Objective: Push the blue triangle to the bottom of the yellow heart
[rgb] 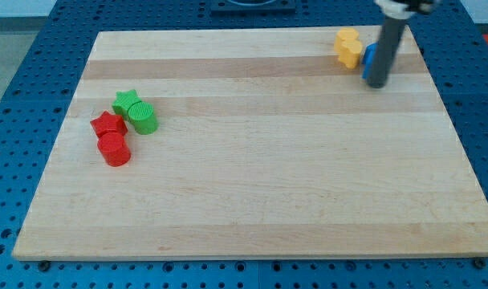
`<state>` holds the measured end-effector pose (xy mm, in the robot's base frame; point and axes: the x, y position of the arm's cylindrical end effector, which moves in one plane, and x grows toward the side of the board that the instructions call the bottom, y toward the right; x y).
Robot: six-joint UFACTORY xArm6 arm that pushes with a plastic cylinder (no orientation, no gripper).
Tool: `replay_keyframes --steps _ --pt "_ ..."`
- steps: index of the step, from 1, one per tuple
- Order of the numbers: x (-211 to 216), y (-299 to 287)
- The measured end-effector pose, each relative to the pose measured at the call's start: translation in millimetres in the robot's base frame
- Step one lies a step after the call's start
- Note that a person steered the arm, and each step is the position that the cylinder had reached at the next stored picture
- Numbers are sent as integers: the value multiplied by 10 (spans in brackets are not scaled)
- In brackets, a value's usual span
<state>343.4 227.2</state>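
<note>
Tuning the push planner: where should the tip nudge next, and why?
Probably a short push toward the view's bottom-left. The blue triangle sits at the right side of the yellow heart, touching or nearly so, and is mostly hidden by the rod. My tip is at the triangle's lower right, so I would first shift it above the triangle, then push down and around under the heart.

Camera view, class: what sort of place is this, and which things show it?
Probably a robotics lab bench: a wooden board on a blue perforated table, with my tip beside the blue blocks.

Wooden board (pixel 252 185) carries 8 blocks, 2 clusters.
</note>
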Motion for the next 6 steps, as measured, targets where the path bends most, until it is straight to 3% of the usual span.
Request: replay_keyframes --steps 1,2,3,5,6 --pt "-196 938" --pt "-754 854" --pt "-850 291" --pt "-490 -401" --pt "-264 -434"
